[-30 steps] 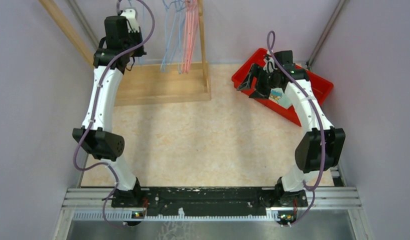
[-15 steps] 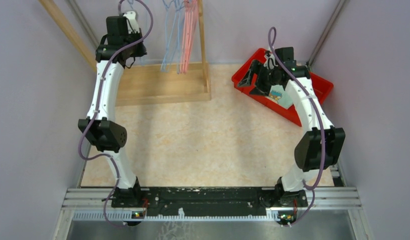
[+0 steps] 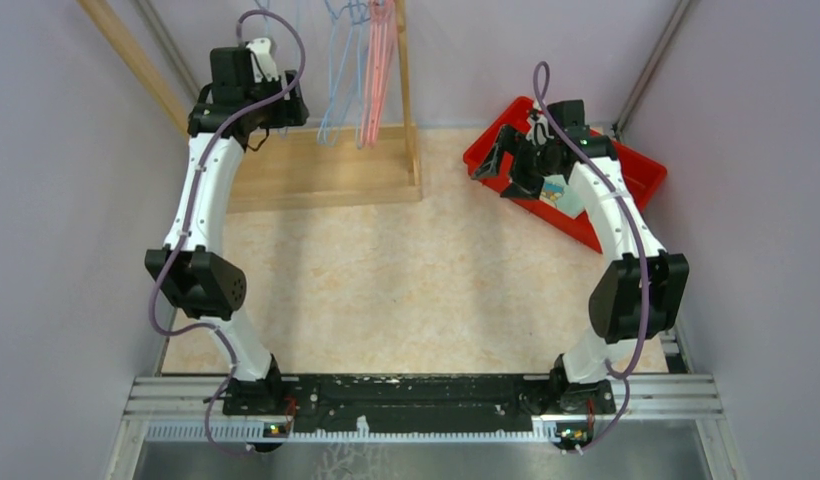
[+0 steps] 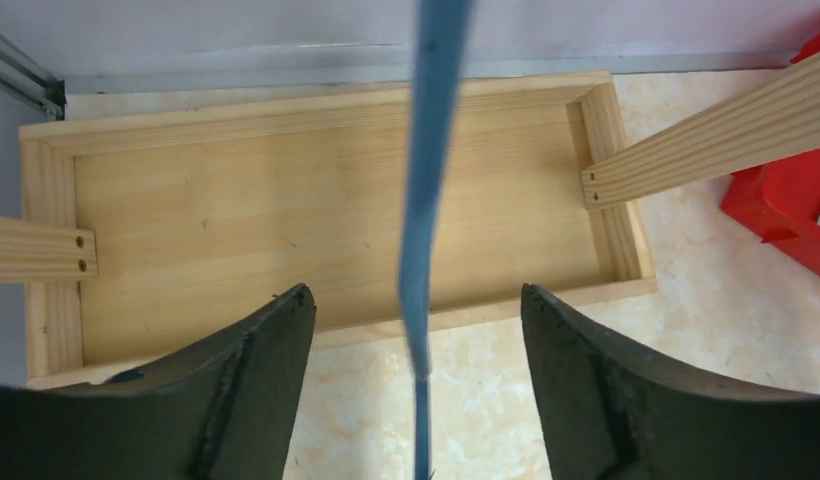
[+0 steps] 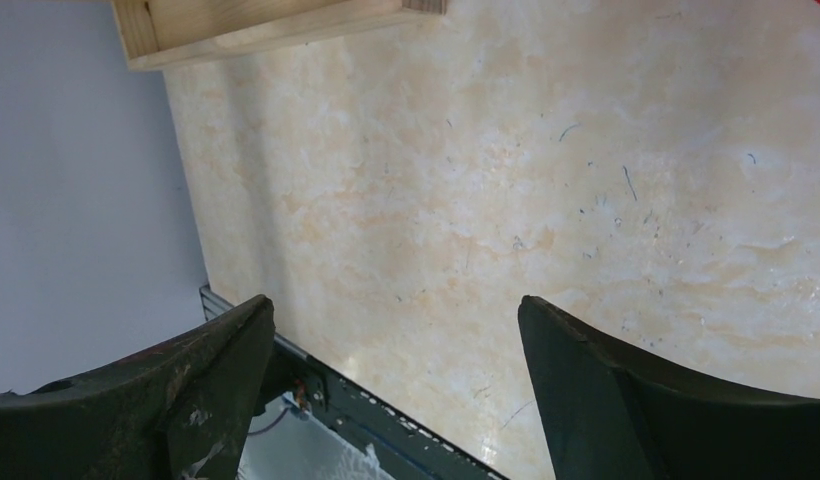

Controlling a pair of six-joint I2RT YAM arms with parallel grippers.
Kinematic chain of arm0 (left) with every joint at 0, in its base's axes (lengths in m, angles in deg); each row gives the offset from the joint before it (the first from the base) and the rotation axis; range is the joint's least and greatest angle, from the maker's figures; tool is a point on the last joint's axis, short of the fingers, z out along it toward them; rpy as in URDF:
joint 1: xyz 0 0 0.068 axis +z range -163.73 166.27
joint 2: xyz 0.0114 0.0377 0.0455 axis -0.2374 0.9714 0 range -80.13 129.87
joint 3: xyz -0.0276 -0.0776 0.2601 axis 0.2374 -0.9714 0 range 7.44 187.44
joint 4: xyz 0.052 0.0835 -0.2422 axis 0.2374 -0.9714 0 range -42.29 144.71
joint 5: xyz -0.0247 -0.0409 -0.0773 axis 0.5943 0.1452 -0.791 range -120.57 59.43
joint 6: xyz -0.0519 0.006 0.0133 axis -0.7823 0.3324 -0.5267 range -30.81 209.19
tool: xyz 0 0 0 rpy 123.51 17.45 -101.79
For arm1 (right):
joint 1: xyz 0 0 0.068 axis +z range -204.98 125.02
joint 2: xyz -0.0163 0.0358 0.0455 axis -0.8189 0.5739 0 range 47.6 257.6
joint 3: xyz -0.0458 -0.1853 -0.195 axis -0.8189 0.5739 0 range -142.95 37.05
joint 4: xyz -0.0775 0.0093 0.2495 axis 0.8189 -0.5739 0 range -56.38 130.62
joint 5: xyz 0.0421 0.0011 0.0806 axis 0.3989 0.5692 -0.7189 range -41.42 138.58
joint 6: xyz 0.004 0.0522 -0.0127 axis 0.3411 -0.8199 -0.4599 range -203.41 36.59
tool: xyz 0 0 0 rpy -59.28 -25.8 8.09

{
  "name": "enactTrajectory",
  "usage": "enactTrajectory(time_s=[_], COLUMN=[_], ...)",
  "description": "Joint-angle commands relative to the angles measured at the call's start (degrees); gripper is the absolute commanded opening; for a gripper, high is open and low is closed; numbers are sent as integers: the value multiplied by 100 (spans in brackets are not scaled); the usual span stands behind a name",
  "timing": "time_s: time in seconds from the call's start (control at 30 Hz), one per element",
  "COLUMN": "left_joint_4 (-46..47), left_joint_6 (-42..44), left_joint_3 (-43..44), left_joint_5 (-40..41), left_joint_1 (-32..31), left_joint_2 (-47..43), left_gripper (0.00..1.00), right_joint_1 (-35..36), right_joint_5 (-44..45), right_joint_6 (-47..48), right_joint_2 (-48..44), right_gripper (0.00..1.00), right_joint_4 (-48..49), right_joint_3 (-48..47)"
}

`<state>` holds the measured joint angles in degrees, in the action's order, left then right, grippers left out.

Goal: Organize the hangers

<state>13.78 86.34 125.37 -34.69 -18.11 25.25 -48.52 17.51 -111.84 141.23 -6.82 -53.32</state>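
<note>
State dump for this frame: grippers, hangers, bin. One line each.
left gripper: open, blue hanger wire between the fingers, unclamped.
right gripper: open, nothing between the fingers.
blue hanger wire: runs through the left gripper's gap, touching neither finger.
light blue hangers: hanging on the wooden rack.
pink-red hangers: hanging beside the light blue ones.
red bin: upright, contents unclear.
</note>
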Motion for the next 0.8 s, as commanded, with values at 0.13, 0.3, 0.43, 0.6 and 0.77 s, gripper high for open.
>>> enactTrajectory(time_s=[0.13, 0.3, 0.43, 0.6, 0.77], left_joint_4=[356, 502, 666, 842, 963], left_joint_6=[73, 2, -174, -291, -383], left_joint_3=[-789, -1549, -2392, -3542, -4408], left_joint_5=[-215, -338, -394, -333, -452], left_joint_1=[23, 25, 23, 25, 22], left_joint_2=[-1210, -1858, -2475, -3248, -3754], left_gripper=[100, 100, 100, 100, 100], right_joint_1=[-31, -31, 69, 399, 666], right_joint_5=[336, 511, 714, 1342, 1584], right_joint_6=[551, 1008, 990, 1042, 1204], right_joint_2=[-339, -567, -865, -1127, -959], right_gripper=[98, 99, 99, 99, 99], right_joint_4=[270, 612, 1156, 1583, 1580], right_joint_3=[143, 662, 1150, 1550, 1628])
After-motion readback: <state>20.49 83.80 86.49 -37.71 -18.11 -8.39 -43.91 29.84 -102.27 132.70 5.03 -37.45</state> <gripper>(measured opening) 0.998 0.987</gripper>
